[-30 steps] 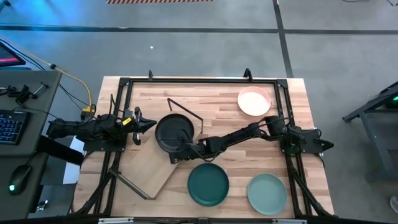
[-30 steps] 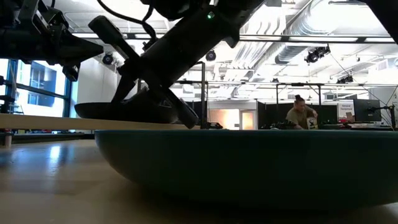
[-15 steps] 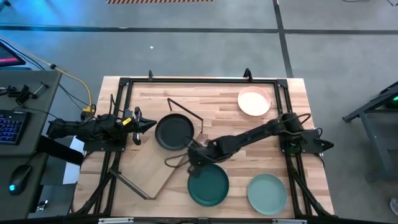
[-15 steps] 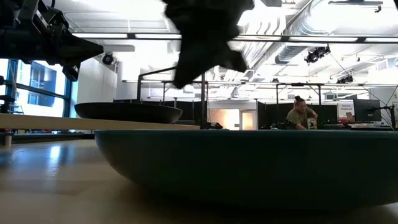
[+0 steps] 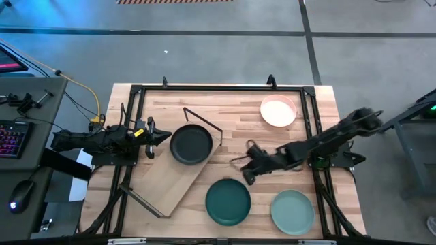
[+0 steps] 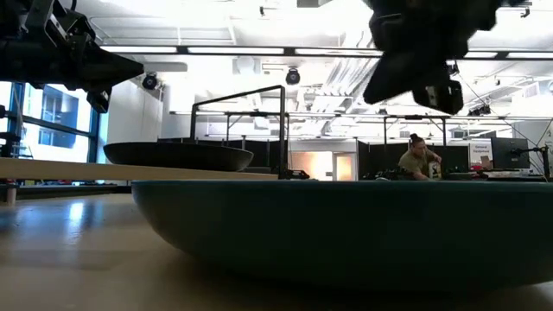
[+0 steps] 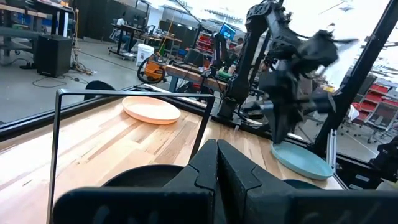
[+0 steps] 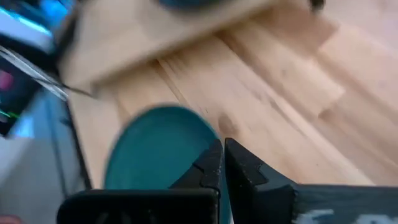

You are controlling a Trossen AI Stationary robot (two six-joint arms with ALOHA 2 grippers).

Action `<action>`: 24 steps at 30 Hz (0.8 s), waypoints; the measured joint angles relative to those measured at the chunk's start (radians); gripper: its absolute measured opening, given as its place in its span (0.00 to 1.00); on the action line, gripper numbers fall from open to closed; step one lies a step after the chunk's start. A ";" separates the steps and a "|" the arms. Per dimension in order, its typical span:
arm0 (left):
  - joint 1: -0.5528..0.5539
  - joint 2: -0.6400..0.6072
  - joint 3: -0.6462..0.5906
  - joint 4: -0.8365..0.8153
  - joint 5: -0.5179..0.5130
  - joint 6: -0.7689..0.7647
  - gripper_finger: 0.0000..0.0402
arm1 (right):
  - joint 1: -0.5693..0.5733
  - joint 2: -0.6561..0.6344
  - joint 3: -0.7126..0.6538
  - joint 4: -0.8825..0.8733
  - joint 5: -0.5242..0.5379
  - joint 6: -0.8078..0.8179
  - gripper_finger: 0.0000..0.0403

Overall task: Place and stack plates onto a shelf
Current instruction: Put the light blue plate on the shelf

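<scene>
The right gripper [image 5: 246, 165], jaws pressed together and empty, hangs just above and to the right of the teal plate [image 5: 228, 202] at lower centre, far nearer than the left gripper [image 5: 151, 135].

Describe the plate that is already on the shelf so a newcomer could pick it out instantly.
Find the pale wooden shelf lying at a slant across the left half of the table. At its far end, next to the left hand, sits the black plate. It is the only black one and the only one on the shelf; the teal plate, green plate and cream plate rest on the table.
</scene>
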 joint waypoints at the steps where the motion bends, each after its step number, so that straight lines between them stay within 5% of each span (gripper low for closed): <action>1: 0.000 0.000 0.000 0.000 0.000 0.000 0.00 | 0.001 -0.037 -0.038 0.047 0.021 -0.011 0.00; 10: 0.000 0.000 0.000 0.000 0.000 0.000 0.00 | -0.047 -0.207 -0.216 0.394 0.142 -0.365 0.00; 16: 0.000 0.000 0.000 0.000 0.000 0.000 0.00 | -0.109 -0.210 -0.216 0.467 0.018 -0.602 0.00; 24: 0.000 0.000 0.000 0.000 0.000 0.000 0.00 | -0.186 -0.209 -0.216 0.473 -0.063 -0.651 0.00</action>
